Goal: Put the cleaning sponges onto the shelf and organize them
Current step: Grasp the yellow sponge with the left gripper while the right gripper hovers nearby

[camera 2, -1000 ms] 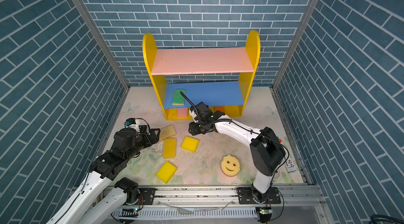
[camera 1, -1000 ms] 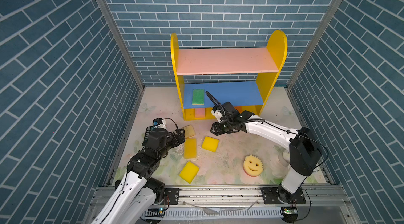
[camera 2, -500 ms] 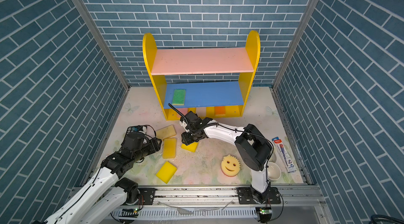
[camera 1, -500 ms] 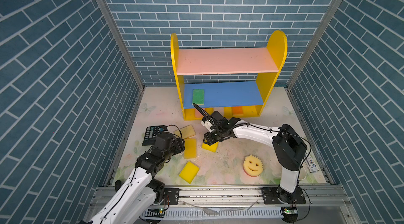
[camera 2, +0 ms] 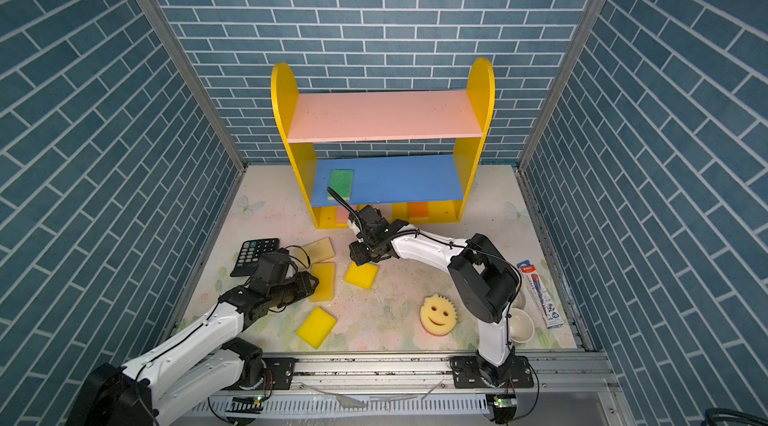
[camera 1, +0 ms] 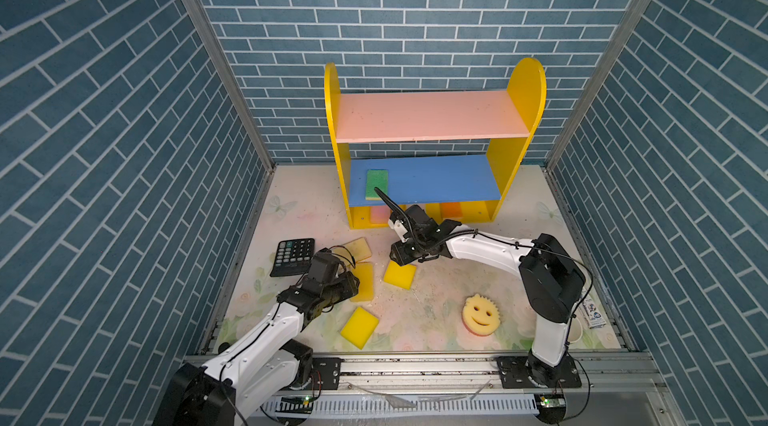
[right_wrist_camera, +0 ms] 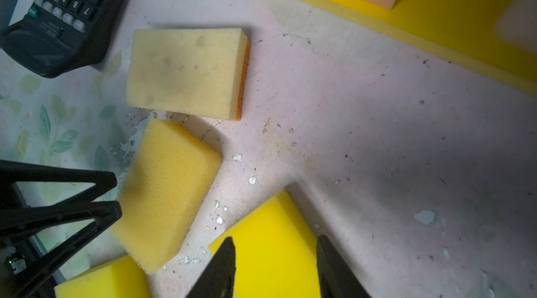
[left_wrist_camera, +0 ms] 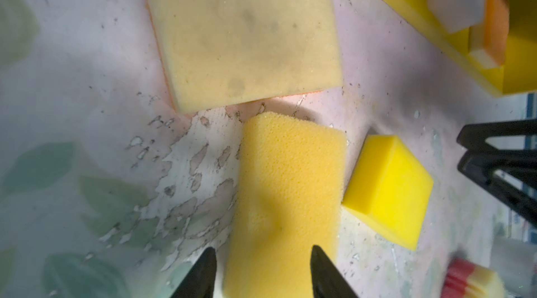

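Note:
My left gripper [camera 1: 354,281] [left_wrist_camera: 263,255] is open around the near end of a porous yellow sponge [camera 1: 365,283] [left_wrist_camera: 290,171]. A sliver of table shows beside one finger. My right gripper [camera 1: 397,264] [right_wrist_camera: 275,245] is open and straddles a corner of a bright yellow sponge [camera 1: 401,275] [right_wrist_camera: 270,218] lying on the table. A tan sponge [camera 1: 358,249], another yellow sponge [camera 1: 359,327] and the smiley sponge [camera 1: 481,314] lie loose. The shelf [camera 1: 428,116] holds a green sponge [camera 1: 377,184] on its blue board. A pink sponge [camera 1: 378,214] and an orange one [camera 1: 451,210] sit on its base.
A black calculator [camera 1: 293,257] lies left of the tan sponge, close behind my left arm. A white bowl [camera 2: 521,328] and a packaged pen [camera 2: 540,299] lie at the right edge behind the right arm's base. Brick walls close in three sides.
My right gripper moved from the shelf's base down to the bright yellow sponge. The left gripper came down over the porous sponge and its jaws narrowed around it.

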